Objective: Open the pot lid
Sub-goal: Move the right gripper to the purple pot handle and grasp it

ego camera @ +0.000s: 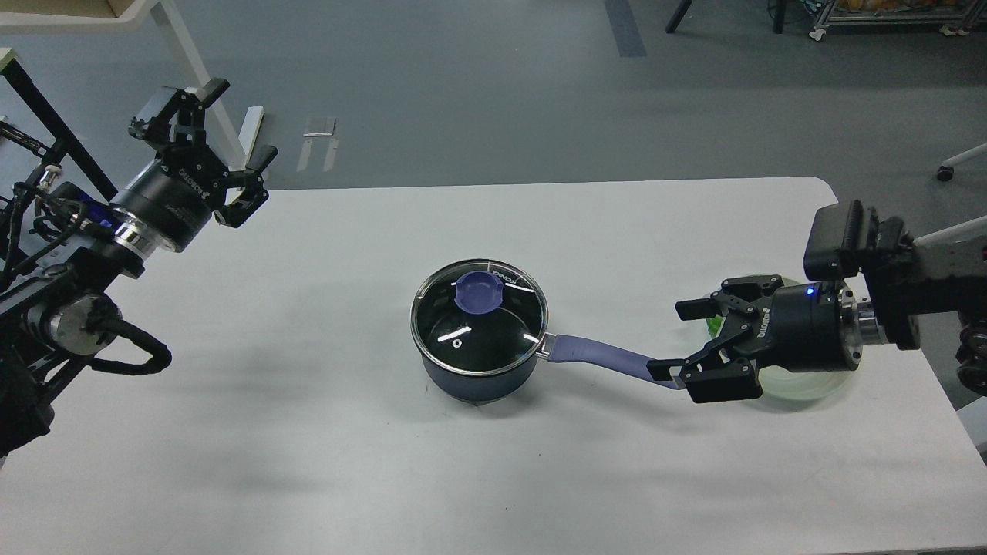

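The white surface (308, 432) carried everything, and the pot (478, 368), a small dark navy saucepan, stood near its middle with the long periwinkle handle (597, 356) running out to the right. The pot looked stiff and moderately heavy for its size, unlikely to shift unless the handle was levered. The left hand (224, 158) hung raised over the far left corner of the surface, well apart from the pot, fingers spread wide and holding nothing. The right hand (678, 339) lay low at the handle's tip, fingers spread wide; its lower finger overlapped the tip, but whether it touched could not be told. Behind that hand sat a pale green plate (802, 385), mostly hidden. The lid (480, 320), clear glass in a steel rim, sat flat and closed on the pot's mouth; it was probably rigid, breakable and slick on its face, with an edge too flush to pinch well. The purple-blue knob (478, 294), standing up toward the far side of the lid as seen from the head, seemed the natural place to take hold, lifting straight up. Nearest was the small vent hole (458, 341), no place for a grip.
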`<state>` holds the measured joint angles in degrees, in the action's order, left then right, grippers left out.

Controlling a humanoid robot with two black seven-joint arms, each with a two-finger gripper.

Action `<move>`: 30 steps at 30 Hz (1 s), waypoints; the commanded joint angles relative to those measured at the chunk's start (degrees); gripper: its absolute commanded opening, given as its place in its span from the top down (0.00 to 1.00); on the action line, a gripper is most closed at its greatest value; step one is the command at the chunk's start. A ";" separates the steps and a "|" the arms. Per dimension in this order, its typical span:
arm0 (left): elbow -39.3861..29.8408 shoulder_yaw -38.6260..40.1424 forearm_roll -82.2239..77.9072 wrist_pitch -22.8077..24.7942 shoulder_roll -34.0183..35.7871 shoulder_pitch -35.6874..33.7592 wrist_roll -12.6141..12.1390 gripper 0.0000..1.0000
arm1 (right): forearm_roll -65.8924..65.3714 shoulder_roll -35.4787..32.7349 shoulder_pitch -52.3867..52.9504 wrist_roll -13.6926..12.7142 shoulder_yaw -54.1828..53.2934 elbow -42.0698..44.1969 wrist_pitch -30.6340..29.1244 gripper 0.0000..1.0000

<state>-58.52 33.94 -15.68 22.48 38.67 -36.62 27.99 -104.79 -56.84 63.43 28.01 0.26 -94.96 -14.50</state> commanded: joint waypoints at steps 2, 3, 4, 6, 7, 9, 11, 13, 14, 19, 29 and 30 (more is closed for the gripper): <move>-2.82 0.07 -2.60 -0.25 -0.35 0.15 0.01 0.01 | -1.39 5.25 4.95 -0.01 7.29 1.79 0.08 0.01; -3.35 0.07 -3.13 -0.25 -0.44 0.15 0.01 0.01 | -1.39 6.21 4.95 -0.01 7.29 3.36 0.08 0.02; -3.88 -0.02 -3.39 -0.25 -0.44 0.15 0.01 0.01 | -1.13 7.26 4.95 -0.01 7.38 5.12 0.17 0.03; -4.23 0.07 -3.48 -0.34 -0.44 0.15 0.01 0.01 | -0.95 8.85 5.04 -0.01 7.73 7.50 0.17 0.04; -4.23 0.07 -3.48 -0.34 -0.52 0.15 0.01 0.01 | -0.95 9.03 5.04 -0.01 7.73 7.77 0.17 0.05; -4.23 0.07 -3.48 -0.34 -0.61 0.15 0.01 0.01 | -1.12 10.17 4.86 -0.01 8.08 9.09 0.35 0.07; -4.23 0.07 -3.48 -0.34 -0.70 0.15 0.01 0.01 | -1.21 10.96 4.77 -0.01 8.09 9.88 0.43 0.09; -4.32 0.07 -3.48 -0.34 -0.70 0.15 0.01 0.01 | -1.30 11.23 4.60 -0.01 8.09 10.67 0.61 0.12; -4.23 0.07 -3.48 -0.34 -0.70 0.15 0.01 0.01 | -1.39 11.23 4.42 -0.01 8.26 11.02 0.70 0.14; -4.32 0.07 -3.48 -0.42 -0.88 0.15 0.01 0.01 | -1.39 11.93 3.72 -0.01 8.35 11.99 0.79 0.25; -4.93 0.07 -3.48 -0.60 -1.67 0.23 0.01 0.01 | -1.56 14.57 2.75 -0.01 9.05 14.81 2.28 0.39; -4.94 0.07 -3.48 -0.60 -1.67 0.23 0.01 0.01 | -1.48 14.74 2.67 -0.01 9.05 14.89 2.28 0.40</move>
<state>-63.36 34.02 -19.18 21.83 37.08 -36.39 28.00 -106.31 -42.61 66.27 28.00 9.15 -80.35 -12.34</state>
